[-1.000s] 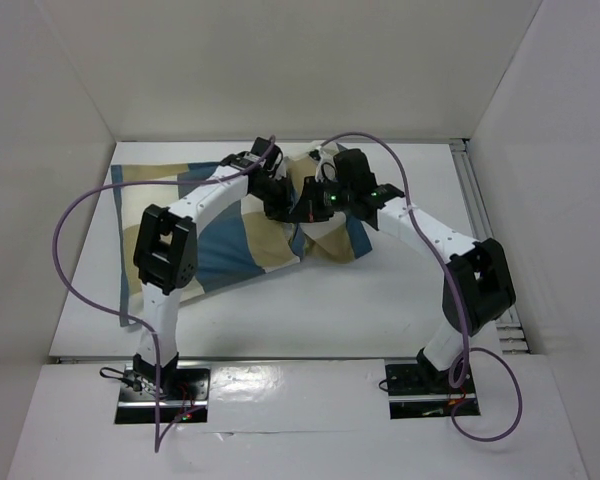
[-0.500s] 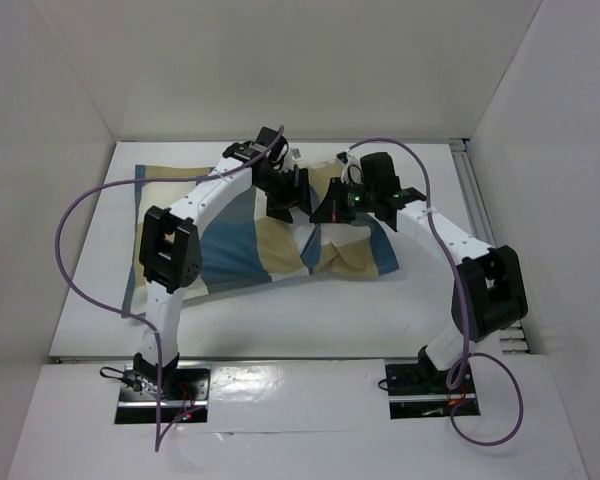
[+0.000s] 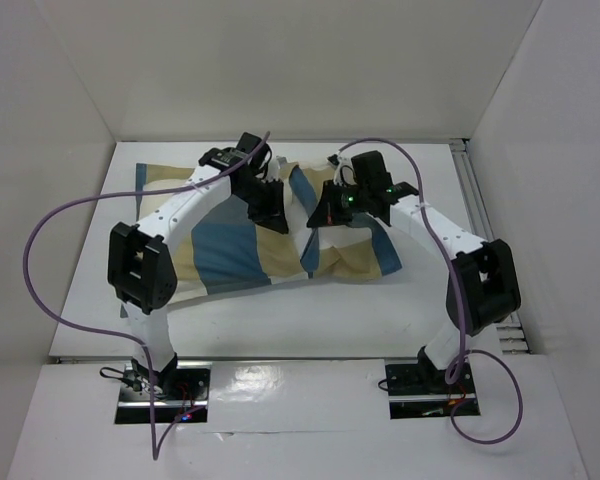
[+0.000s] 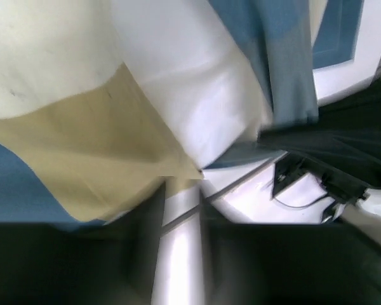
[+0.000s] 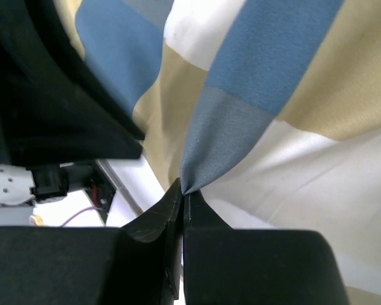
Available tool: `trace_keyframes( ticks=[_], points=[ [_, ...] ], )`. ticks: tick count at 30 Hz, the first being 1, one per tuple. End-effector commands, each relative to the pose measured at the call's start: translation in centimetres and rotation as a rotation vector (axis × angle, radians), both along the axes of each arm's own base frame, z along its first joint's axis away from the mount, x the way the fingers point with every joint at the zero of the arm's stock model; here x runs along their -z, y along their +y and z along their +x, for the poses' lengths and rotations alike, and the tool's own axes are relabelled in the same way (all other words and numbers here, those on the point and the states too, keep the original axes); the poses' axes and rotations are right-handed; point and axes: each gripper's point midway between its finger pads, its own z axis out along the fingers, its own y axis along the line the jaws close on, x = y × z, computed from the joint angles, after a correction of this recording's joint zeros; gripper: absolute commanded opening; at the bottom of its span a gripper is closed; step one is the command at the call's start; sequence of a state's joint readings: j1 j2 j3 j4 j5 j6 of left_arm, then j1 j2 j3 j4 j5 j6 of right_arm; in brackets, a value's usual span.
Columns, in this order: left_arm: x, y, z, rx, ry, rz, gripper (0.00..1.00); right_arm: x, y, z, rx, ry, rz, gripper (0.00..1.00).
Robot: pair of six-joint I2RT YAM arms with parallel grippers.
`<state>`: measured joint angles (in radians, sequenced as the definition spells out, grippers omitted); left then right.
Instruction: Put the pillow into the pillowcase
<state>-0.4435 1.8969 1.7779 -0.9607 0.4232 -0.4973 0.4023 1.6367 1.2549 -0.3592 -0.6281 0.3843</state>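
The checked blue, tan and cream pillowcase (image 3: 230, 245) lies bulging across the middle of the table. My right gripper (image 3: 323, 217) is shut on a pinched fold of its blue-grey cloth (image 5: 216, 136), with the fingertips (image 5: 183, 190) pressed together on it. My left gripper (image 3: 274, 210) hovers just left of the right one, over the pillowcase's upper middle. In the left wrist view the left gripper (image 4: 181, 248) is open, bare table shows in the gap, and a tan corner (image 4: 171, 166) of cloth hangs just beyond the tips. The pillow is hidden; white patches could be cream blocks.
White walls close in the table at the back and on both sides. A metal rail (image 3: 483, 215) runs along the table's right edge. Purple cables (image 3: 50, 215) loop off both arms. The left arm's black link (image 5: 44, 89) fills the right wrist view's left side.
My left gripper opened, let go of the cloth and drew back to the left. My right gripper stayed shut and pulled the pillowcase rightward, spreading it wider.
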Motion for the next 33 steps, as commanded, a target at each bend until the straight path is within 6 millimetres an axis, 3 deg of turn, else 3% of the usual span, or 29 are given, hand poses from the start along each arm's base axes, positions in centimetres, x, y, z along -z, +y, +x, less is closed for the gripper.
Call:
trace_keyframes(
  ticks=[1,2,4,5,6,7,9,11,13,14,15,16,17,21,27,28,33],
  points=[
    [1.0,0.5,1.4,-0.043,-0.018,0.014,0.5,-3.4,2.3,0.5,-0.073,-0.126,-0.015,0.0],
    [1.6,0.6,1.8,-0.061,-0.016,0.029,0.6,-2.1,3.5,-0.9,-0.122,-0.089,-0.058,0.0],
    [1.8,0.3,2.3,-0.079,-0.028,0.014,0.74,-1.6,4.5,-0.8,-0.151,-0.122,-0.151,0.01],
    [1.8,0.3,2.7,-0.094,-0.041,0.02,0.78,0.7,5.4,-1.6,-0.189,-0.081,-0.214,0.07],
    [2.3,0.7,3.1,-0.117,-0.048,0.043,0.78,1.9,5.1,-2.5,-0.212,-0.042,-0.273,0.28],
    [2.7,0.7,3.1,-0.117,-0.04,0.048,0.78,2.5,5.0,-2.7,-0.212,-0.024,-0.305,0.32],
    [3.7,1.4,3.7,-0.138,-0.032,0.077,0.74,2.4,3.1,-1.2,-0.116,-0.055,-0.398,0.35],
    [5.1,1.5,3.8,-0.141,-0.009,0.1,0.7,0.8,0.3,-0.1,-0.019,-0.089,-0.397,0.51],
    [5.4,1.4,4.0,-0.141,-0.01,0.099,0.49,-0.7,-1.2,0.8,0.031,-0.119,-0.376,0.6],
    [6.0,1.7,4.3,-0.15,0.002,0.106,0.38,-1.6,-2.4,1.5,0.07,-0.135,-0.373,0.6],
    [6.2,1.4,4.1,-0.14,0.02,0.091,0.28,-1.3,-3.1,1.2,0.076,-0.112,-0.387,0.6],
    [6.2,1.4,4.1,-0.14,0.02,0.091,0.05,-1.5,-3.3,1.1,0.081,-0.112,-0.394,0.6],
    [6.1,1.6,4.2,-0.145,0.026,0.08,0.0,-1.7,-3.6,1.2,0.093,-0.117,-0.406,0.6],
    [3.7,1.1,4.0,-0.123,-0.012,0.027,0.0,-1.0,-3.8,1.2,0.105,-0.087,-0.425,0.52],
    [-2.3,0.4,2.8,-0.078,-0.109,-0.095,0.0,-1.3,-1.9,1.6,0.102,-0.078,-0.349,0.56],
    [-2.8,0.3,2.6,-0.072,-0.114,-0.107,0.0,-1.5,-1.3,1.6,0.09,-0.09,-0.334,0.61],
    [-4.4,-0.2,1.5,-0.042,-0.116,-0.162,0.0,-1.7,-0.1,1.6,0.075,-0.109,-0.343,0.62]
  ],
)
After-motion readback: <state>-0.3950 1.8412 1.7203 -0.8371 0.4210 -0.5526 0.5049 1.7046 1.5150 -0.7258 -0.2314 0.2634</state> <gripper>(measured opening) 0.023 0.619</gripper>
